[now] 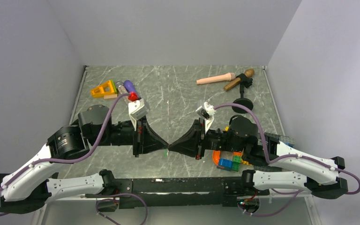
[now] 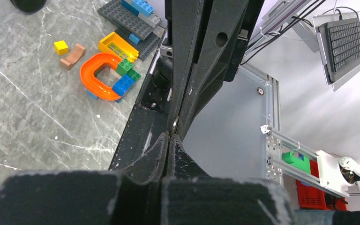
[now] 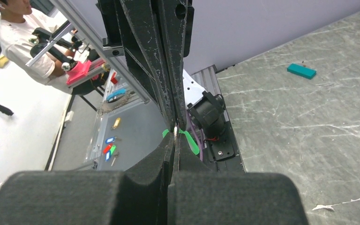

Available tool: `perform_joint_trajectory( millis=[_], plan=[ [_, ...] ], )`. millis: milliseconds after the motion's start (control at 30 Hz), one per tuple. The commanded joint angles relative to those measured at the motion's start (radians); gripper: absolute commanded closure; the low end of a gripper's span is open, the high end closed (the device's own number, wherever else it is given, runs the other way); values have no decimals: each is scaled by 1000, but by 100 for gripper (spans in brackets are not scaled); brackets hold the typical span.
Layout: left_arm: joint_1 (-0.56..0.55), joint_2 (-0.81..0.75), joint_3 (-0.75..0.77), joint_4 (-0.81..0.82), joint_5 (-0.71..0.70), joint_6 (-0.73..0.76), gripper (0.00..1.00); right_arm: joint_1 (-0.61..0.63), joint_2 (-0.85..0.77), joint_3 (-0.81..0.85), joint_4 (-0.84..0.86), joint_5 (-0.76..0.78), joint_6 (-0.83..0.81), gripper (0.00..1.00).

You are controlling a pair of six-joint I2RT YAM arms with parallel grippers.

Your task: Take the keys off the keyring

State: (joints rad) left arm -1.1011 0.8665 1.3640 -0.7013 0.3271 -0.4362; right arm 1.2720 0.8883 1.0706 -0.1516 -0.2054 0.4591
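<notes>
My left gripper (image 1: 164, 149) and right gripper (image 1: 172, 149) meet tip to tip above the table's front middle, both shut. The bright green key (image 3: 191, 142) sticks out on both sides of the pinch point and shows as a green speck in the top view (image 1: 167, 153). A thin green line sits between the right fingers, and a metal glint of the keyring (image 3: 175, 130) sits between the right fingertips; the glint also shows in the left wrist view (image 2: 175, 123). The teal block (image 3: 302, 71) lies flat on the table, apart from both grippers; it is hidden in the top view.
Coloured building blocks with an orange curved piece (image 1: 227, 159) lie under the right arm. A yellow triangle toy (image 1: 104, 89), a purple piece (image 1: 130, 86), a red piece (image 1: 133, 96), a peach stick (image 1: 215, 78) and a microphone on its stand (image 1: 240, 82) lie at the back.
</notes>
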Motion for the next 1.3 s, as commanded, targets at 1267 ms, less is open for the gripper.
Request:
perform_joint_trajectory(
  millis=[1267],
  plan=[
    [-9, -262, -387, 638, -255, -296, 100, 5, 18, -57, 405, 55, 33, 100]
  ],
)
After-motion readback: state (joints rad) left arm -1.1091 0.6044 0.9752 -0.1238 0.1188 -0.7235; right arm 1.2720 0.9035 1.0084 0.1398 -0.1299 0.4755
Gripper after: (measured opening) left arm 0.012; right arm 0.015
